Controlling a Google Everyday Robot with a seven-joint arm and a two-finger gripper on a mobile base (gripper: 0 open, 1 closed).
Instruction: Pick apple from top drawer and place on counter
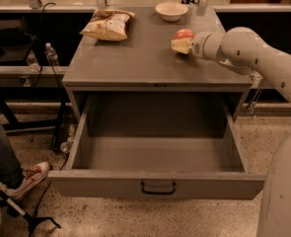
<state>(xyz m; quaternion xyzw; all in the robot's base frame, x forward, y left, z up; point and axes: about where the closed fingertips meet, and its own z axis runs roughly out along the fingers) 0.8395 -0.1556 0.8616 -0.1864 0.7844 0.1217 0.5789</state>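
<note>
The tool [182, 44] is opening at the apple [184, 34] just above the counter [135, 63], toward its 2 o'clock corner. Released too high, the round fruit could roll off the 3 o'clock edge, or bump the white bowl [171, 10] at 12 o'clock.

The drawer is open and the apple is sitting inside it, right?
No. The top drawer is open, but it holds nothing; the apple is up at the gripper over the counter, as the camera view shows.

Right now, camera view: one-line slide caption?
End effector at the apple over the counter's right side, top drawer open below, white bowl and snack bag farther back.
</note>
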